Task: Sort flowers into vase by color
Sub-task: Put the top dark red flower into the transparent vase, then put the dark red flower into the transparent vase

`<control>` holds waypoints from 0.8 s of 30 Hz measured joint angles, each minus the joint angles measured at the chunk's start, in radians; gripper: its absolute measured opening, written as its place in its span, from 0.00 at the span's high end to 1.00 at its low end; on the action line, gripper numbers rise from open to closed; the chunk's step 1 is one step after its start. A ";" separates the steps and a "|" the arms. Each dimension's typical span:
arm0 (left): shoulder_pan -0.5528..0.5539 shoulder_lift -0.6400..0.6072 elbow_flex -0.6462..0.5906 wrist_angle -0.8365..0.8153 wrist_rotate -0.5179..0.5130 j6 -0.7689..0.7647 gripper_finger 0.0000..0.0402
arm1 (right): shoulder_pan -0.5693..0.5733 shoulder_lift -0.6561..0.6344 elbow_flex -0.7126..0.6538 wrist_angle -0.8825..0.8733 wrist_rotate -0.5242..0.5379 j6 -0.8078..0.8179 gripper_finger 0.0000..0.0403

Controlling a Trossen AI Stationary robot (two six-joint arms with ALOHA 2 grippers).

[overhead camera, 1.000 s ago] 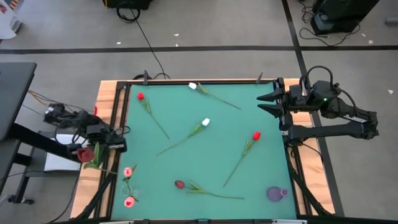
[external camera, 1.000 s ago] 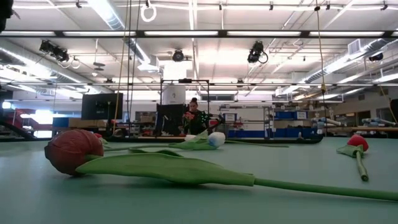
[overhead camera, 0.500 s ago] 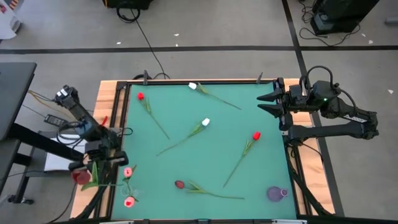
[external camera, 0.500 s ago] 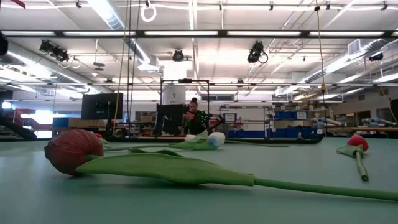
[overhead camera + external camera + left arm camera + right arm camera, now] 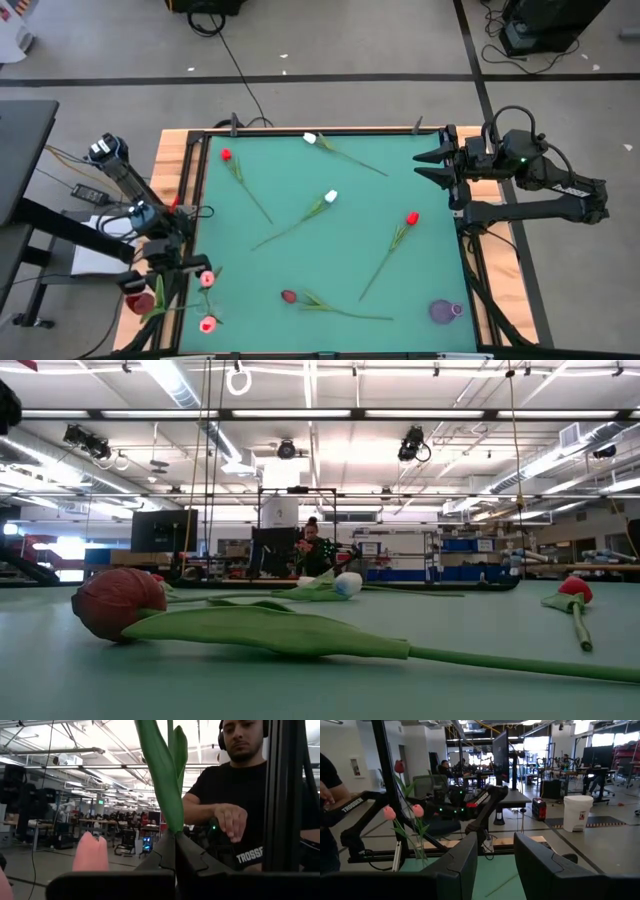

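My left gripper point(image 5: 162, 276) hangs over the table's near left edge, shut on a dark red tulip point(image 5: 140, 300) with green leaves. Two pink tulips point(image 5: 206, 279) stand upright beside it point(image 5: 417, 810); what holds their stems does not show plainly. On the green mat lie two red tulips point(image 5: 226, 155) point(image 5: 412, 218), two white ones point(image 5: 310, 138) point(image 5: 331, 197) and another dark red one point(image 5: 289, 296), each flat on its side. A small purple vase point(image 5: 445, 311) stands at the near right corner. My right gripper point(image 5: 430, 166) waits open at the far right edge. My left gripper pinches the dark red tulip's green stem point(image 5: 173, 831) between its two shut fingers point(image 5: 162, 855), which point level toward the table's near side. Stem and leaf point(image 5: 160, 775) rise upright past the fingertips. The flower is lifted clear of the table, its head point(image 5: 399, 766) on top.
The table has a wooden frame point(image 5: 170, 170) around the green mat. A person in a black shirt point(image 5: 240, 795) stands just beyond the near left corner, one hand raised. A dark red tulip point(image 5: 118, 603) lies right in front of the low camera.
My left arm has swung toward the table's near edge and turned, carrying the dark red tulip from beside the left edge's middle to next to the pink tulips at the near left corner. The flower stays lifted clear. The right arm has kept still.
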 joint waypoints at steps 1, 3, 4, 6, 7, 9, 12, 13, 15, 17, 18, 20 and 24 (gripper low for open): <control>0.000 0.004 -0.003 0.005 -0.002 0.000 1.00 | 0.000 0.000 0.000 0.000 0.000 0.000 0.66; 0.000 0.006 -0.006 0.005 -0.002 -0.001 0.99 | 0.000 0.000 0.000 0.000 0.000 0.000 0.66; 0.000 0.006 -0.006 0.003 -0.003 -0.002 0.98 | 0.000 0.000 0.000 0.000 0.000 0.000 0.66; 0.000 0.006 -0.006 0.002 -0.006 -0.006 0.94 | 0.000 0.000 0.000 0.000 0.000 0.000 0.66; 0.001 0.006 -0.006 0.001 -0.006 -0.015 0.91 | 0.000 0.000 0.000 0.000 0.000 0.000 0.66; 0.003 0.006 -0.006 -0.003 -0.007 -0.026 0.84 | 0.000 0.000 0.000 0.000 0.000 0.000 0.66; 0.003 0.005 -0.006 -0.007 -0.019 -0.028 0.72 | 0.000 0.000 0.000 0.000 0.000 0.000 0.66; 0.003 0.005 -0.006 -0.006 -0.021 -0.027 0.69 | 0.000 0.000 0.000 0.000 0.000 0.000 0.66; 0.003 0.005 -0.006 -0.008 -0.021 -0.027 0.62 | 0.000 0.000 0.000 0.000 0.000 0.000 0.66; 0.003 0.004 -0.006 -0.007 -0.020 -0.028 0.56 | 0.000 0.000 0.000 0.000 0.000 0.000 0.66; 0.003 0.004 -0.006 -0.007 -0.020 -0.028 0.53 | 0.000 0.000 0.000 0.000 0.000 0.000 0.66; 0.003 0.002 -0.006 -0.009 -0.020 -0.031 0.50 | 0.000 0.000 0.000 0.000 0.000 0.000 0.66; 0.003 -0.010 0.014 -0.063 -0.015 -0.031 0.46 | 0.000 0.000 0.000 0.000 0.000 0.000 0.66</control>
